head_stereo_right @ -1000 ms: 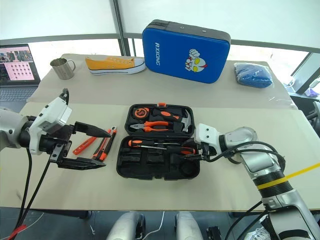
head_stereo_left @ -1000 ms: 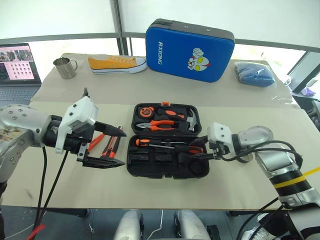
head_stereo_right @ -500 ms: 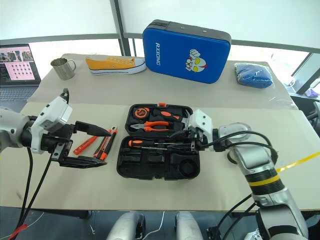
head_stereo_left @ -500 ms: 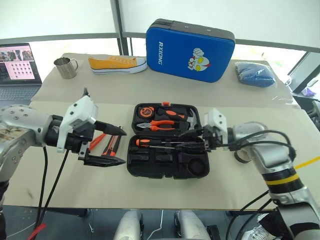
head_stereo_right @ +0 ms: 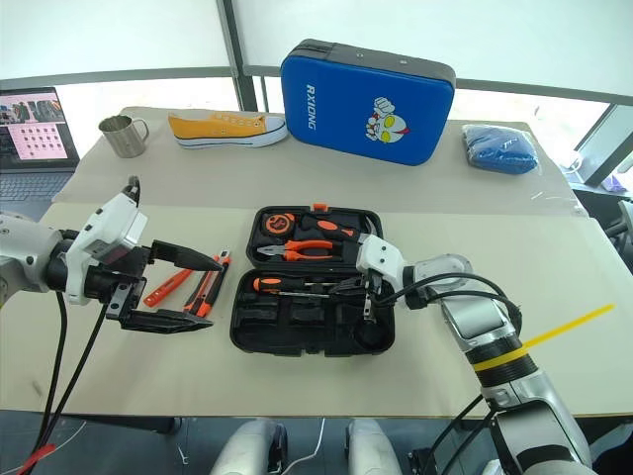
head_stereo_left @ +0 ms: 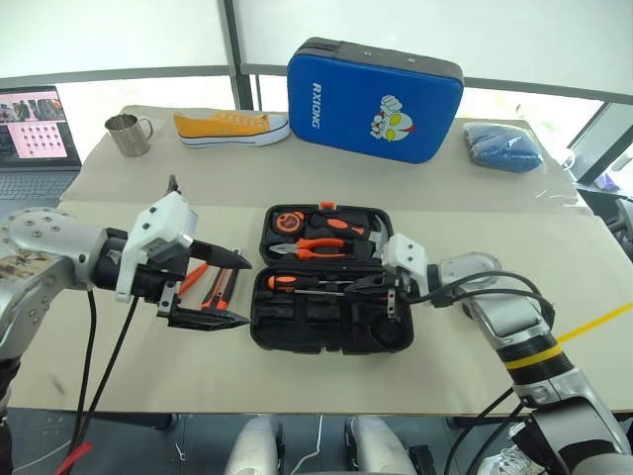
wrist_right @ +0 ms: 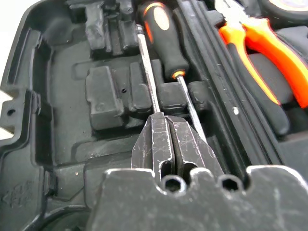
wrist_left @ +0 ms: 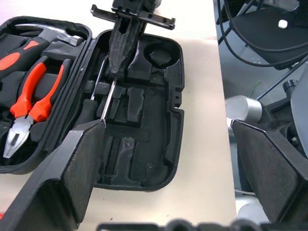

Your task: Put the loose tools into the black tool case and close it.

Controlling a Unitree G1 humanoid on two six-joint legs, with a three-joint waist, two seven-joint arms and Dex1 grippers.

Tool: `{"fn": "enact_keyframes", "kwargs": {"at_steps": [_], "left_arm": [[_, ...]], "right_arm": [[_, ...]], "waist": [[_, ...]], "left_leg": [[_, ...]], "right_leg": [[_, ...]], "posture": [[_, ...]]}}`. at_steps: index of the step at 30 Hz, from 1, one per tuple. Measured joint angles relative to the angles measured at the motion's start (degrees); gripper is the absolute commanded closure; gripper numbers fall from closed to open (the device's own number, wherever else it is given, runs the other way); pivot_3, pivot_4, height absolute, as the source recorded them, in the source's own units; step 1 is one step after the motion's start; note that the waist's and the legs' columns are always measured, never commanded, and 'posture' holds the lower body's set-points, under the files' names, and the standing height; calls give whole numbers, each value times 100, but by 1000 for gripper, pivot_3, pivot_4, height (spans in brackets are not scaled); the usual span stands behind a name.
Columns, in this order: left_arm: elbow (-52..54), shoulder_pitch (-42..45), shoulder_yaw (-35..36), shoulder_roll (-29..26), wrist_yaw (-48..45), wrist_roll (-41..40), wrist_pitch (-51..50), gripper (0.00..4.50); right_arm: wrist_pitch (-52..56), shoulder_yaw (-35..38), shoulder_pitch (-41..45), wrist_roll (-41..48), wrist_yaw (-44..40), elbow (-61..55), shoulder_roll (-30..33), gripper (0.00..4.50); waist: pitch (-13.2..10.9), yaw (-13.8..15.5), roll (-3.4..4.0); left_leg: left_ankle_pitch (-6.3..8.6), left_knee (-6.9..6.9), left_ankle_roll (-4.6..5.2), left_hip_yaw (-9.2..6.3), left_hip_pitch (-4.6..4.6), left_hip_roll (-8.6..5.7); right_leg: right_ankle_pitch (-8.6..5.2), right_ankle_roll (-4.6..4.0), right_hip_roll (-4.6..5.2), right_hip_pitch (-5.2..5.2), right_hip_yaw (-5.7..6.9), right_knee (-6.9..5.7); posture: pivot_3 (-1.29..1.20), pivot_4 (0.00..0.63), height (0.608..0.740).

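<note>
- My right gripper (head_stereo_right: 364,288) sits over the right half of the black tool case (head_stereo_left: 331,338), fingers pressed together; in the right wrist view they close over the shaft of a screwdriver (wrist_right: 148,77) in the case, but I can't tell if they clamp it or just press down on it.
- A second screwdriver (wrist_right: 164,38), black and orange handle, lies in the slot just beside it.
- My left gripper (head_stereo_left: 211,289) hangs spread wide and empty above the table, just off the case's left edge.
- Utility knife (head_stereo_right: 212,285) and slim orange tester screwdriver (head_stereo_right: 166,287) lie loose on the table under it, near the case's left edge.
- Case lies open at mid-table; tape measure, pliers (head_stereo_left: 318,246) and hammer fill the far half.
- Handling guess: screwdrivers light, stiff, steel shafts slick and thin, so hold the rubbery handle. Knife flat and light, pinch across the body. Case is a rigid shell, so push the lid's free edge to close.
- Versus a second ago: right fingers stood apart then and are together now; that gripper has moved left, from the case's right edge to over the slots.
- Left gripper unchanged, same spread, same spot.
</note>
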State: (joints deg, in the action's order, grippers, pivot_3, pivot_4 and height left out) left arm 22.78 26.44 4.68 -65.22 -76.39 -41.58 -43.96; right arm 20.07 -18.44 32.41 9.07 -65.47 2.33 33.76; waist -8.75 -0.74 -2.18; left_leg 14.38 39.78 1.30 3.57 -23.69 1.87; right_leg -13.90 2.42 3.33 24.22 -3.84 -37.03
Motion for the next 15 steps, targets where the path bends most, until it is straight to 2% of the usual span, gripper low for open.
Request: {"fn": "enact_keyframes", "kwargs": {"at_steps": [7, 12, 13, 14, 15], "left_arm": [[-80, 80, -154, 95, 3, 82, 20, 0], [-86, -364, 26, 113, 326, 125, 1, 0], [-86, -579, 168, 139, 501, 136, -31, 0], [-87, -737, 307, 152, 625, 150, -75, 0], [-79, -1010, 552, 162, 810, 201, -130, 0]], "right_arm": [[-138, -92, 76, -319, 107, -18, -90, 4473], [722, 463, -141, 591, 73, -756, -107, 4473], [1026, 735, -117, 897, 72, -1087, -30, 3904], [1222, 935, -75, 1118, 69, -1307, 66, 3816], [1495, 1170, -3, 1424, 41, -1555, 224, 3459]], "waist": [[5, -6, -5], [-6, -2, 8], [-10, -1, 13], [-10, -4, 13], [-11, -9, 14]], "left_leg": [[0, -4, 0, 1, 14, 2], [0, -2, -1, -16, -10, 2], [0, -3, -1, -27, -10, 6], [0, -3, -1, -29, -10, 5], [0, -5, 0, -31, -9, 6]], "right_leg": [[-3, -6, -1, -8, 0, -3], [-2, -5, 3, 15, -3, -8], [-2, -5, 5, 16, -3, -9], [-2, -5, 4, 15, -3, -8], [-2, -5, 4, 15, -3, -8]], "posture": [[0, 150, 739], [0, 150, 739], [0, 150, 739], [0, 150, 739], [0, 150, 739]]}}
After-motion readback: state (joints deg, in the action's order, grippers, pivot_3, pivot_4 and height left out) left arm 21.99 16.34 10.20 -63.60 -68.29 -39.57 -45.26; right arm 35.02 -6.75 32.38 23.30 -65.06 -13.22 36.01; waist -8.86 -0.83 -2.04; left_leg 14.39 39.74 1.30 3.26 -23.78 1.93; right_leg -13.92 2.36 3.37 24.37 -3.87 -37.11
